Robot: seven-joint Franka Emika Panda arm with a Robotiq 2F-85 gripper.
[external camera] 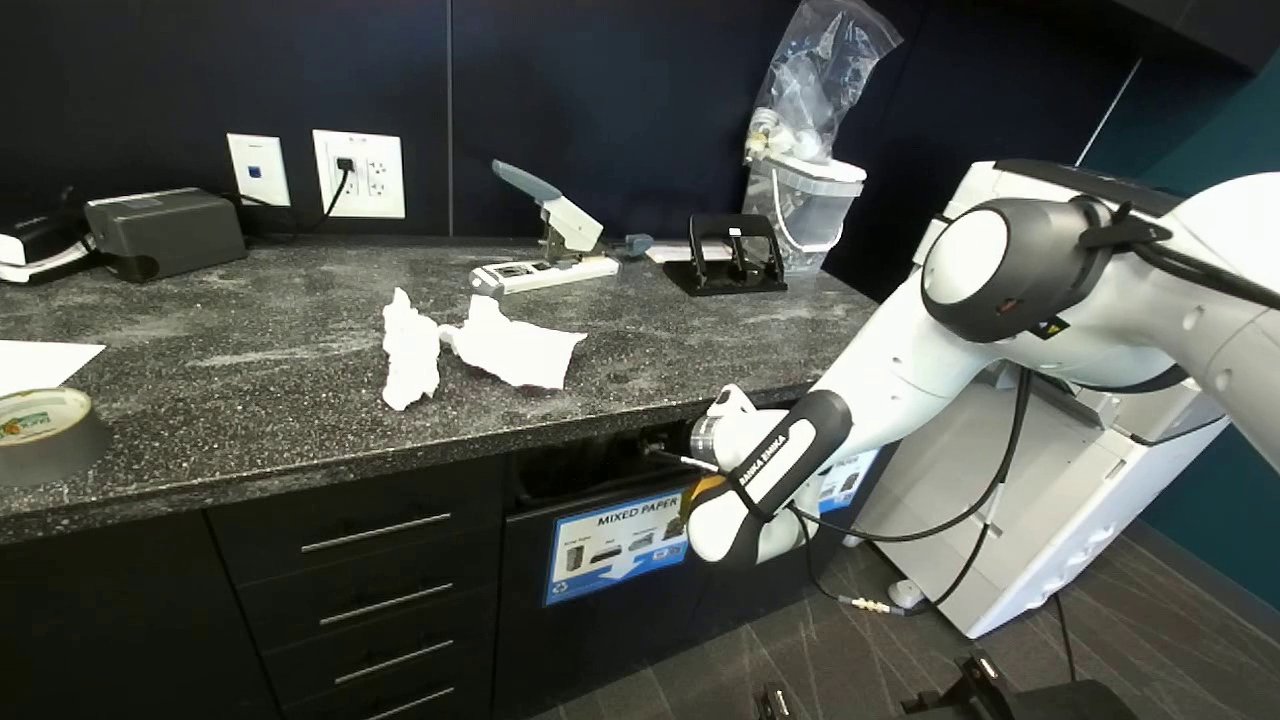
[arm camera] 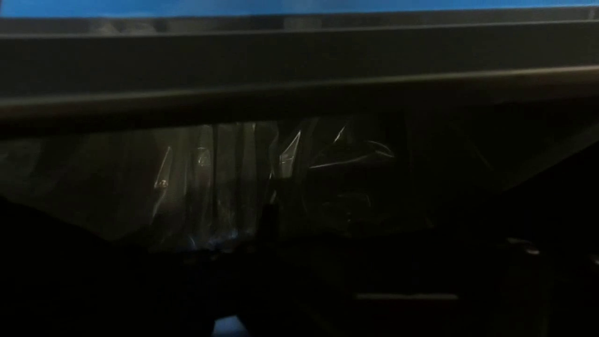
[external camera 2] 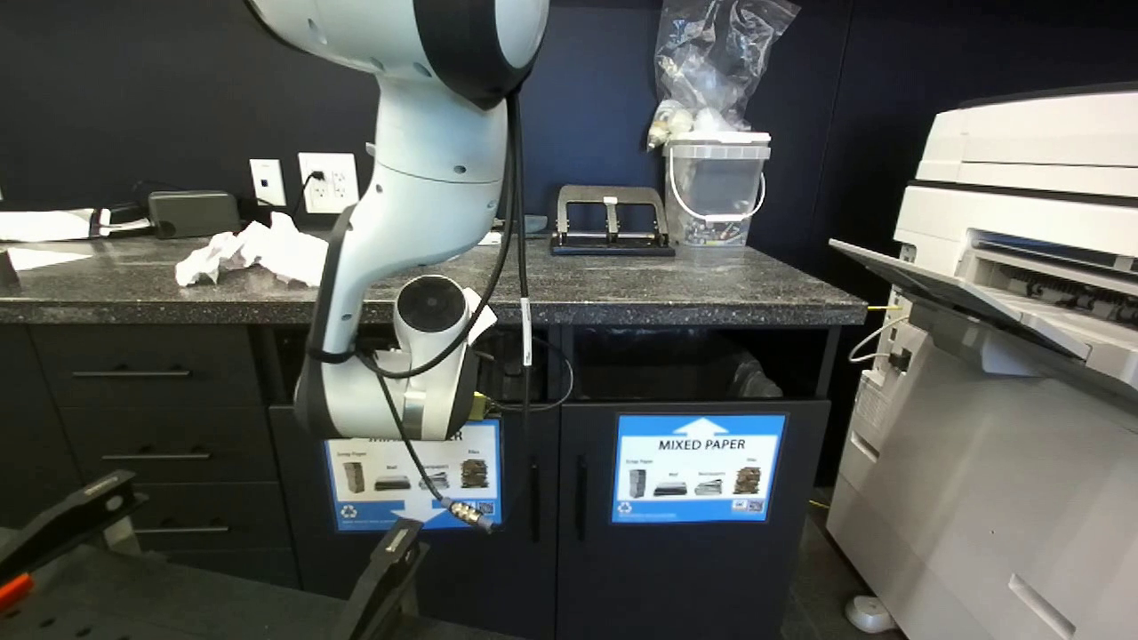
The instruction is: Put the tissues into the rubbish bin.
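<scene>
Two crumpled white tissues lie close together on the dark counter: an upright, narrow tissue (external camera: 411,352) and a wider tissue (external camera: 520,347). They also show as a white heap of tissues (external camera 2: 258,253) in an exterior view. Below the counter is the rubbish bin, behind a dark front panel (external camera: 560,640) with a "Mixed Paper" sign. My arm's wrist (external camera 2: 431,356) reaches down to the opening above that panel, and the gripper is hidden there. The wrist view is very dark; a wrinkled clear liner (arm camera: 224,178) shows, but the jaws cannot be made out, nor anything between them.
The counter edge (external camera: 600,415) overhangs the bin opening close to my wrist. On the counter stand a stapler (external camera: 550,265), a hole punch (external camera: 725,255), a clear bucket (external camera: 800,210) and a tape roll (external camera: 50,440). A printer (external camera 2: 1005,258) stands beyond the counter's end. Cables hang from my arm.
</scene>
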